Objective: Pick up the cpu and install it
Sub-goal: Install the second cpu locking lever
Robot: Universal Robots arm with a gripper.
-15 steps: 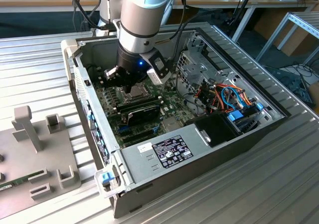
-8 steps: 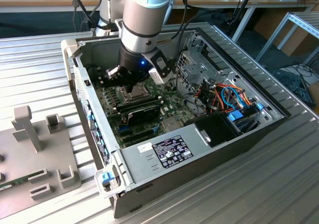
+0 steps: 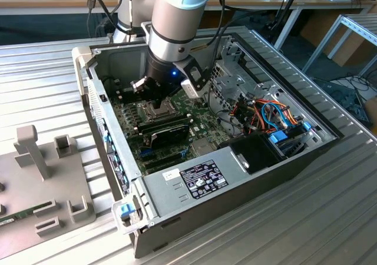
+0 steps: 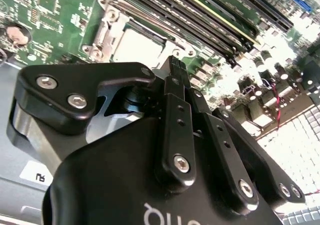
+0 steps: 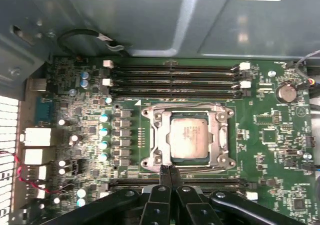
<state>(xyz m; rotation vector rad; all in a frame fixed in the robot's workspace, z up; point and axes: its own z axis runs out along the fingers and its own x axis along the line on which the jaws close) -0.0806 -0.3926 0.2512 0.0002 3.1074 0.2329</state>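
Hovering low over the motherboard (image 5: pixel 280 135) inside the open computer case (image 3: pixel 247 182), the gripper (image 5: pixel 169 171) has its jaws pressed together with nothing between them; in the first wrist view the two tips meet at the edge of the socket frame (image 5: pixel 220 135). The cpu (image 5: pixel 189 136) already sits in the socket, flat and square to the frame by the look of it, silver top facing up. In the second wrist view the cpu (image 4: pixel 137 47) lies just past the closed tips of the gripper (image 4: pixel 173 64), apart from them.

Memory slots (image 5: pixel 172 77) run in rows on the far side of the socket, more slots near the jaws. In the exterior view the arm (image 3: pixel 177 17) drops straight into the case, which rests on the ribbed metal bench (image 3: pixel 47 65).

Risks, as judgement: tips are very near the frame and the chip edge, so any sideways drift could scrape the chip or nudge it out of seat, bending socket pins underneath. Pressing down while it's slightly off would do the same. Whether the frame is latched, cannot tell. The wrist body sits close to the case wall (image 3: pixel 100 109) and cables (image 3: pixel 259 115), so a swing could snag.
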